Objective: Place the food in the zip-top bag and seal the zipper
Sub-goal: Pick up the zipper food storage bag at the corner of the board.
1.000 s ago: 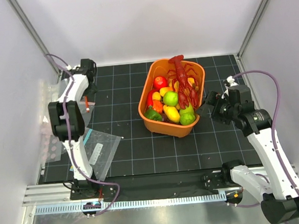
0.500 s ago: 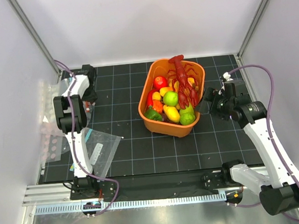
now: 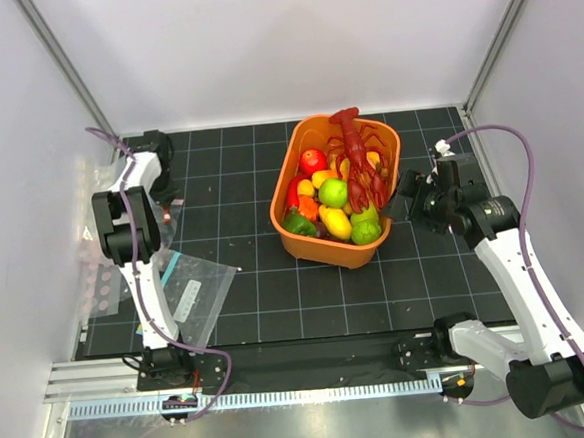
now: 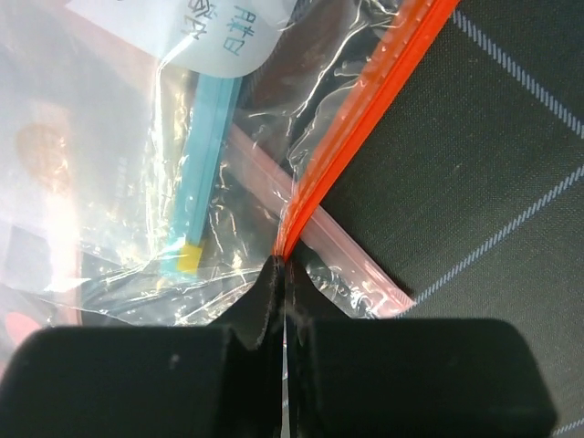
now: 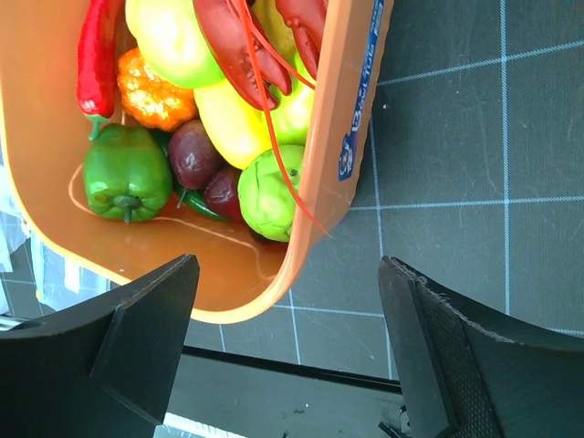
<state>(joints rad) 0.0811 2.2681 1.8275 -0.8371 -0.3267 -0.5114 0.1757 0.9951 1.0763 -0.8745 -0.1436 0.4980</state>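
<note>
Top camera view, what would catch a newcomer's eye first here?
The orange basket at mid-table, heaped with bright toy produce, with a red lobster sprawled on top toward its far rim. Next, at the table's left edge, the left jaws are shut on the red-orange zipper of a clear bag, while the right jaws stand open by the basket's right side.

lobster [image 3: 360, 159]: red
round fruit [image 3: 332, 192]: light green
zipper [image 4: 360, 128]: red-orange, on clear crinkled plastic
basket [image 3: 347, 253]: orange
bell pepper [image 5: 126, 173]: dark green
other bag's strip [image 4: 205, 155]: teal
mat [image 3: 239, 183]: black, pale grid lines
</note>
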